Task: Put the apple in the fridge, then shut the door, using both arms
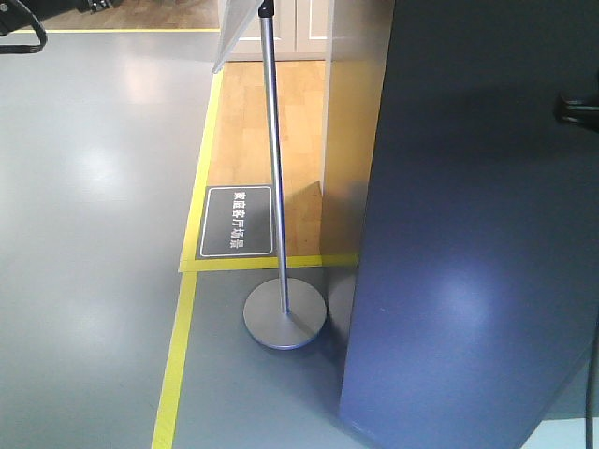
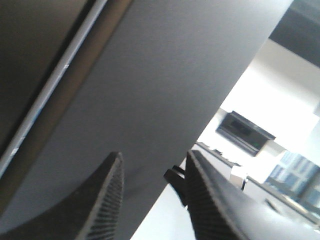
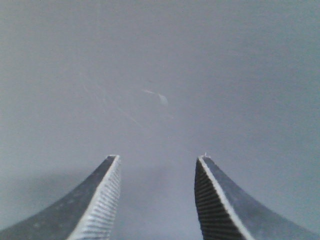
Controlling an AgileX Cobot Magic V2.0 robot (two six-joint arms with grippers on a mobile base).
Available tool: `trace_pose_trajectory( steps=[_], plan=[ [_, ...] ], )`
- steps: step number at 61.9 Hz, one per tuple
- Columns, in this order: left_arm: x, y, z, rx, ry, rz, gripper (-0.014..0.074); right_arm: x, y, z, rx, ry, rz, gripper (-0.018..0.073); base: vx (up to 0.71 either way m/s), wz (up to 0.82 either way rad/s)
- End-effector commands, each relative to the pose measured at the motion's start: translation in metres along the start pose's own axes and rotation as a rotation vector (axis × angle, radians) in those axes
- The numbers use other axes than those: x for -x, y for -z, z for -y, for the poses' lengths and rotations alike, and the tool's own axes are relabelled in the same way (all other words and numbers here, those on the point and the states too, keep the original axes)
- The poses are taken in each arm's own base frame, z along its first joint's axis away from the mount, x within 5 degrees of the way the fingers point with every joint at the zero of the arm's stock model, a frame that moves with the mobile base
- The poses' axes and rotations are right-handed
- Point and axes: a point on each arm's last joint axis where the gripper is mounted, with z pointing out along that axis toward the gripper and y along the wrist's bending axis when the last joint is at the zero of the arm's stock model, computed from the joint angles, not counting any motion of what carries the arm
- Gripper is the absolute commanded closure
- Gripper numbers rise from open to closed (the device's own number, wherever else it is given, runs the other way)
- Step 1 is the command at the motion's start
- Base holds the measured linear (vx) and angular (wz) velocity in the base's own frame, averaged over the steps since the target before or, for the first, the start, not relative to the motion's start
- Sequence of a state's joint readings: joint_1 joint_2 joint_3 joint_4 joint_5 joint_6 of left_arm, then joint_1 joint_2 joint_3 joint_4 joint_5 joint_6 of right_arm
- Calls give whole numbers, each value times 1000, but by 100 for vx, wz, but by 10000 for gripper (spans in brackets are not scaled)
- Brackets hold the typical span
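The fridge (image 1: 477, 262) shows only its dark grey outside, a tall panel filling the right of the front view; whether this face is the door I cannot tell. The apple is out of view. In the left wrist view my left gripper (image 2: 155, 153) is open, its tips pointing toward the same dark panel (image 2: 165, 85) across a gap, nothing between them. My right gripper (image 3: 157, 157) is open too, facing a plain grey surface (image 3: 160, 75) at very close range. A black arm part (image 1: 578, 110) pokes in at the front view's right edge.
A metal stand with a thin pole and round base (image 1: 284, 313) is just left of the fridge. Yellow tape (image 1: 178, 365) lines the grey floor, with a dark floor sign (image 1: 238, 221) on the wood flooring. A white wall panel (image 1: 351, 112) stands behind.
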State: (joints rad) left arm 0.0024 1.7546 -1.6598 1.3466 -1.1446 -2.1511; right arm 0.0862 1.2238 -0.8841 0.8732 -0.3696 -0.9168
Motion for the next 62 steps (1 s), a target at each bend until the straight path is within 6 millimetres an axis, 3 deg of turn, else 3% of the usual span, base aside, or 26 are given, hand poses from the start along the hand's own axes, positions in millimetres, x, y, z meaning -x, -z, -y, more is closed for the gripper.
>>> trace_pose_trajectory(
  steps=[1, 19, 46, 62],
  plan=[
    [15, 3, 27, 5, -65, 53, 311, 21, -10, 4, -54, 13, 85, 209, 0, 0],
    [14, 4, 12, 166, -126, 31, 311, 17, -49, -4, -95, -29, 63, 209, 0, 0],
    [15, 5, 7, 221, -144, 37, 311, 11, -98, -17, -101, -67, 28, 209, 0, 0],
    [16, 6, 1, 294, -174, 39, 311, 14, -130, -1, -13, -96, -43, 209, 0, 0]
  ],
)
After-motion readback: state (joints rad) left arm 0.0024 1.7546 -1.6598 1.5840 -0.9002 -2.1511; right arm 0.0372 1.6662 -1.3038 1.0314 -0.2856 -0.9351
